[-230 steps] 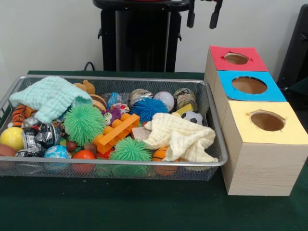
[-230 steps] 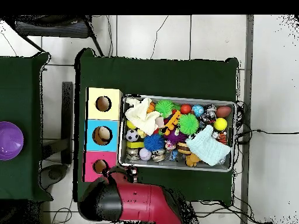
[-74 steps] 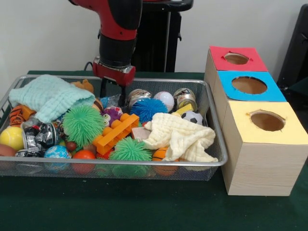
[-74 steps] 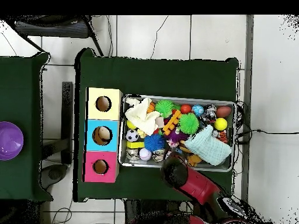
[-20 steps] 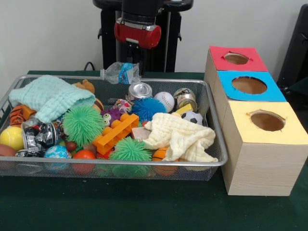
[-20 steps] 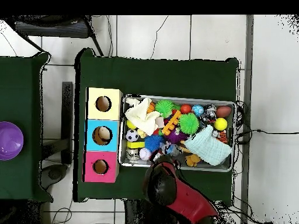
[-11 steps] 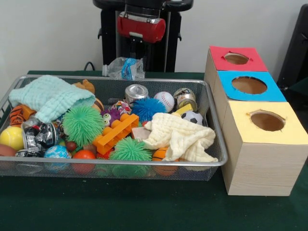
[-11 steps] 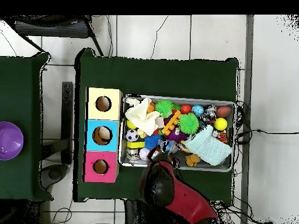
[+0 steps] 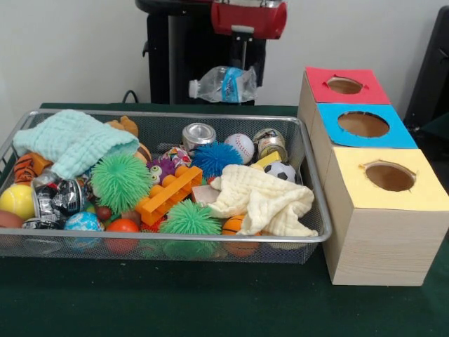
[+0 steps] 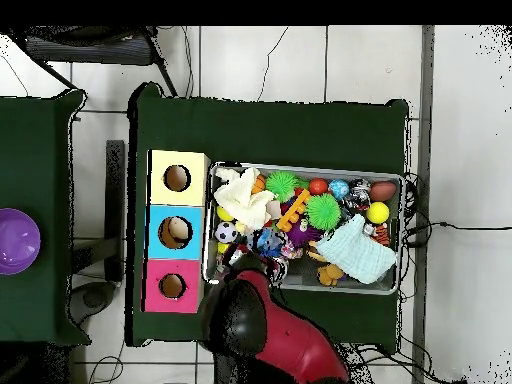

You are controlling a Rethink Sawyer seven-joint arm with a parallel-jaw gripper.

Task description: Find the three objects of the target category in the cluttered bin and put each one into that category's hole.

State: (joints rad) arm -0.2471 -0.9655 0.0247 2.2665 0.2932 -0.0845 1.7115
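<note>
Jaws clenched on crushed clear bottle with blue label, hanging in air under red arm head, above far rim of bin.

Bin: silver wire mesh tray on green worktop, crowded.
- Straight below jaws: silver can upright, baseball, blue spiky ball, second can a little toward the boxes.
- Below and nearer camera: cream cloth draped over soccer ball and orange ball; orange brick; green spiky ball.
- Far from jaws, at the end away from the boxes: mint cloth heaped on toys, second green spiky ball, crumpled dark can, yellow ball, globe ball, tiger-striped toy.

Three wooden boxes in a row beside bin, on the side opposite the mint cloth: red top, blue top, yellow top, each with a round hole. Insides of holes light brown.

Overhead: red arm reaching over bin's near corner, bottle showing just past its end. Purple bowl on separate dark table, well apart from all.
</note>
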